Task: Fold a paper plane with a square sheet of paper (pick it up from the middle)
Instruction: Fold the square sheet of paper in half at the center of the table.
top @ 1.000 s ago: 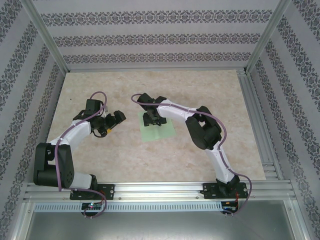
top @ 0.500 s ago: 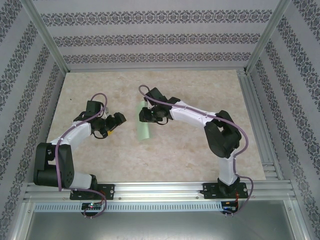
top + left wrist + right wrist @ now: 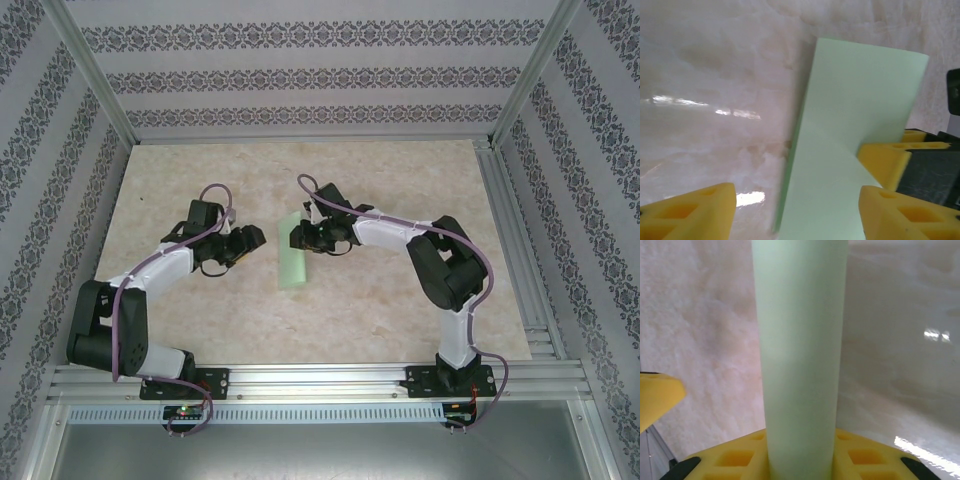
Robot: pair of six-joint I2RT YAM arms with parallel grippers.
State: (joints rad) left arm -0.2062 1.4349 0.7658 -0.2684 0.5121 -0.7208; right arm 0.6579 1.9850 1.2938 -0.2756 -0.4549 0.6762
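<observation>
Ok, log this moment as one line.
right gripper: shut on square sheet of paper, bent double | left gripper: open, facing the sheet | fold: rounded, not creased

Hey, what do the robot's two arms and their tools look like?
The left arm and right arm have white links, bulky black joints and a purple cable looping along each. The left tool and right tool are black, with blocky yellow fingers moulded with rectangular pockets.
</observation>
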